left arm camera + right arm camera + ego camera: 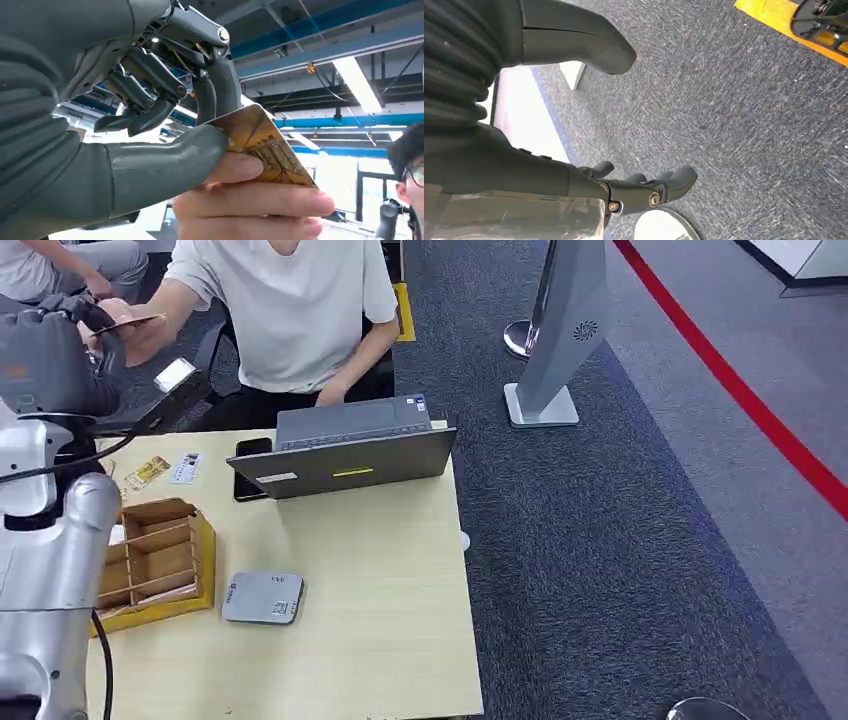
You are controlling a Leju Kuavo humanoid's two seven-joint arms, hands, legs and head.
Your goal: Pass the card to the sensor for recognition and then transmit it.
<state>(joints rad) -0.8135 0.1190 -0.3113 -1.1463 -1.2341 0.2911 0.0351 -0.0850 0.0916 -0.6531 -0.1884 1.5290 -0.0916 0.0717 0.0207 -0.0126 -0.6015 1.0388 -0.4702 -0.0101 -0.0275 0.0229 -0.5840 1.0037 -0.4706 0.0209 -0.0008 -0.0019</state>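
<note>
My left hand (58, 358) is raised at the far left beyond the table's back edge. Its thumb and a finger (210, 95) pinch one end of a gold-printed card (260, 140). A seated person's hand (250, 200) grips the same card from the other side; in the head view that hand (145, 337) meets mine at the card (130, 322). The grey square sensor (262, 597) lies flat on the table, well below the card. My right hand (624, 192) hangs over the carpet with fingers apart, holding nothing.
A wooden divided box on a yellow tray (160, 560) sits left of the sensor. Two loose cards (165, 470), a dark phone (250, 468) and an open laptop (345, 455) line the table's back. A grey floor stand (560, 330) rises on the carpet at right.
</note>
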